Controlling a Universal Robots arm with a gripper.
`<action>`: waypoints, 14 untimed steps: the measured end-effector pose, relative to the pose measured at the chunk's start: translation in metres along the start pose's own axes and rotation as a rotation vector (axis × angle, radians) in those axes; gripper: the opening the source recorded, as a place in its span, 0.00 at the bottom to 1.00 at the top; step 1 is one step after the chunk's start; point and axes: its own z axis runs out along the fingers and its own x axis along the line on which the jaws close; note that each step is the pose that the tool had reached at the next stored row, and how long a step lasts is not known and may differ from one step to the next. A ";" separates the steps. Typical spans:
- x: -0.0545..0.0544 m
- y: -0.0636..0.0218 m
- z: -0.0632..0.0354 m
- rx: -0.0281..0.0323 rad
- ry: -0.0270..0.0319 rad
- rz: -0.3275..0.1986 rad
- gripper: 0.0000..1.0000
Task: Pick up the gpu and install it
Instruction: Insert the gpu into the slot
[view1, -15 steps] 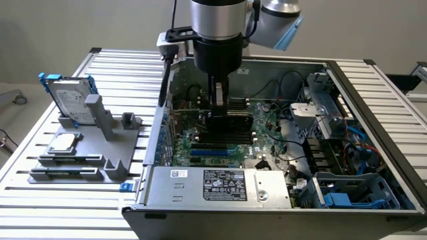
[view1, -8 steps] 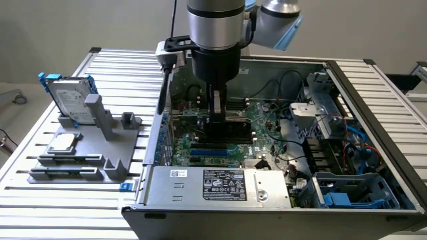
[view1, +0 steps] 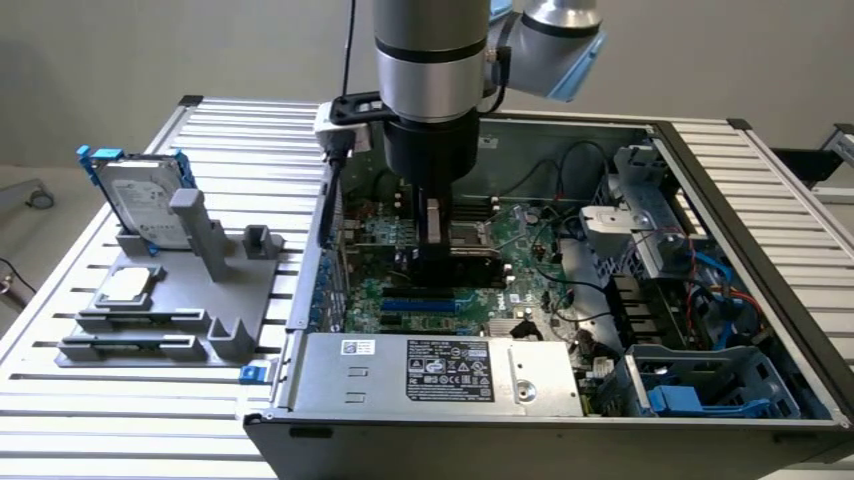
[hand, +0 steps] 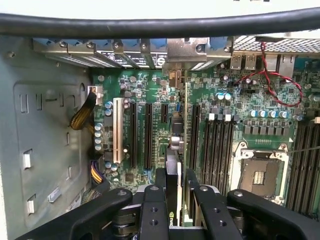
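The gripper (hand: 176, 176) is clamped narrowly on the gpu (hand: 173, 200). It holds the thin card on edge between its fingers (hand: 161, 176), with the card's long side pointing down at the motherboard (hand: 145, 85). In the exterior view the gripper (view1: 434, 232) stands straight above the middle of the motherboard (view1: 534, 250), and the gpu (view1: 474, 268) is low against the board, just above the blue expansion slots (view1: 414, 303).

So the pick-up looks done, and the card is inside the computer case (view1: 694, 160), lined up over the slot rows. I cannot tell whether its edge connector is pressed home. The gripper has not let go, so the install is not finished.

Well away from the motherboard, on the counter (view1: 80, 400), the grey fixture (view1: 174, 300) carries the hard drive (view1: 134, 195) and the processor chip (view1: 127, 285).
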 end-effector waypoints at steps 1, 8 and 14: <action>0.000 0.0000 0.0004 -0.0001 0.0001 0.000 0.26; 0.000 0.0003 0.0051 -0.0002 -0.0022 0.000 0.26; 0.000 0.0000 0.0088 -0.0118 -0.0153 0.001 0.26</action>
